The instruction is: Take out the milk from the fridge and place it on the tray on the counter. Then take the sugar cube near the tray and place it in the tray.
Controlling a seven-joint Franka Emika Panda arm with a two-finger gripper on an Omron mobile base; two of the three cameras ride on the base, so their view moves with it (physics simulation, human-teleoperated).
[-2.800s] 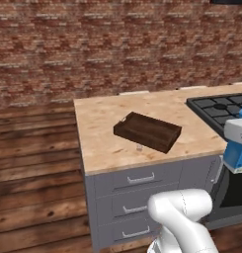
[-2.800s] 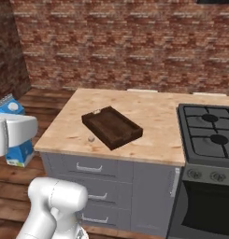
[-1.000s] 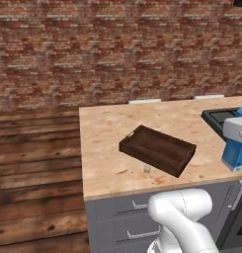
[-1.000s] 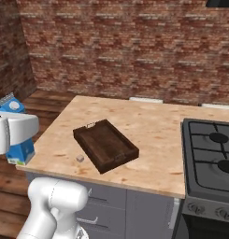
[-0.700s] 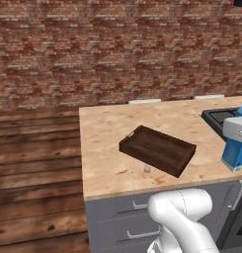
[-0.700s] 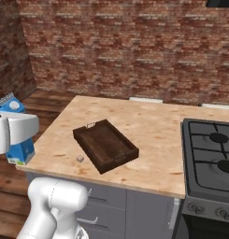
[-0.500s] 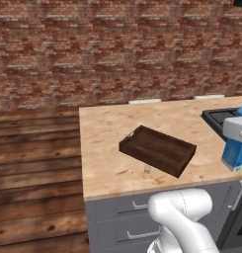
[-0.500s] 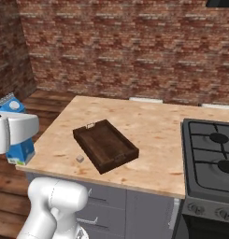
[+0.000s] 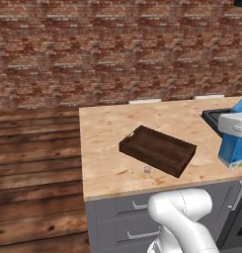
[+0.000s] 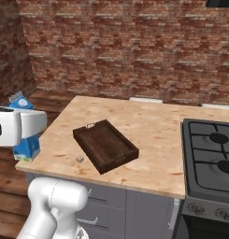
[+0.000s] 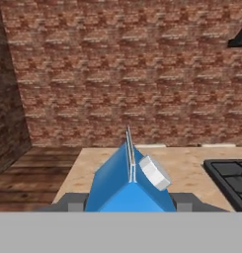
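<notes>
The fingers (image 11: 128,201) pinch the milk (image 11: 128,185). In the hand view the blue carton fills the lower centre of the frame, gable ridge up and white cap to the right of the ridge, with 1 grey finger pad visible at each lower side of the carton. The milk is upright and held in the air, clear of the surface (image 9: 107,128).

In the left base view the milk (image 9: 234,146) sits at the right edge of the frame, with the white hand in front of its upper part. In the right base view the milk (image 10: 27,147) sits at the left edge, beyond the corner of the surface (image 10: 148,121).

The tray (image 9: 158,149) lies near the front edge of the surface, long axis diagonal. In the left base view it is left of the milk; in the right base view the tray (image 10: 105,145) is right of the milk. The coming move therefore carries the milk across toward the centre of the frame and down into the tray.

The sugar cube (image 9: 147,169) rests just beside the tray's front long edge, apart from it. The hob (image 10: 211,154) occupies the right of the right base view, well apart from the tray. Nothing stands between milk and tray; judged risk: tipping the tall carton on the raised rim.
</notes>
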